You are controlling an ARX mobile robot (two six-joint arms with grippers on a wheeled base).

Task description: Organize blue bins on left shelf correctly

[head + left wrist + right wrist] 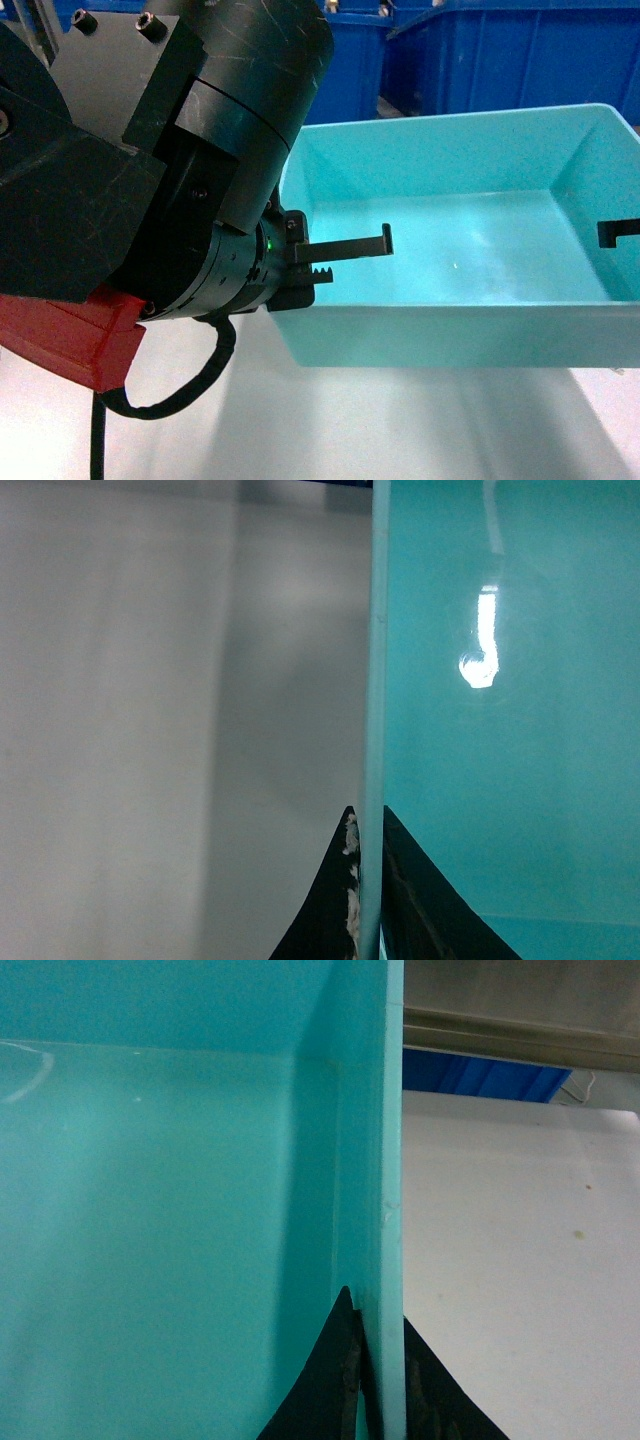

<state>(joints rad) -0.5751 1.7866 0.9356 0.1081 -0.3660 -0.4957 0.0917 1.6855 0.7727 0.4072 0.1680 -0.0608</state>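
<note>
Head view: both arms' fingers (345, 260) pinching turquoise bin (470, 330) walls, dark blue bins (480, 50) behind

Even, bright overhead light in all views; a soft shadow falls on the white tabletop (420, 420) under the turquoise tub (470, 240); left wrist view has a blown-out glare spot on the tub floor, plus a broad grey shadow band beside the wall; head view: near arm housing slightly soft, tub sharp; the dark blue bins (480, 50) behind look dim; no obvious edge distortion.
</note>
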